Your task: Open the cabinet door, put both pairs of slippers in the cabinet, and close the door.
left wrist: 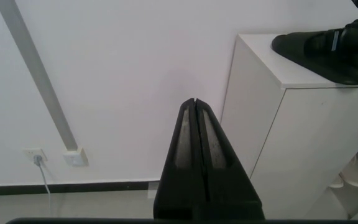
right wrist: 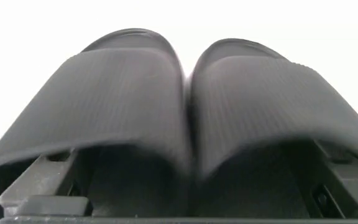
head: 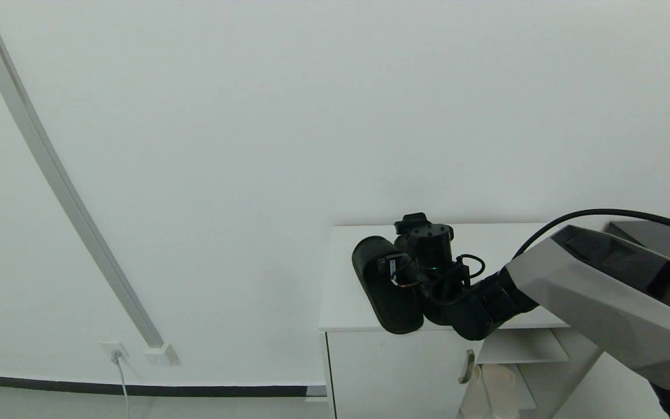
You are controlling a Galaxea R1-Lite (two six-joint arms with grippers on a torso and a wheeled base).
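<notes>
Black slippers (head: 384,291) at open right jaws

We can read no text, label, number or sign on the cabinet (head: 393,372), the slippers (head: 382,291) or the wall (head: 253,145).

The black slippers (head: 386,288), pressed side by side, rest on the white cabinet (head: 393,372) top; pale slippers (head: 495,384) lie on its exposed shelf.

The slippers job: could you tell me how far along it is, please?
Done: the cabinet stands open on its right side, shelves showing, and a pale pair appears to sit inside. In hand: the right gripper is about to grip the black slippers at the cabinet top. Left: putting that pair inside and closing up.
</notes>
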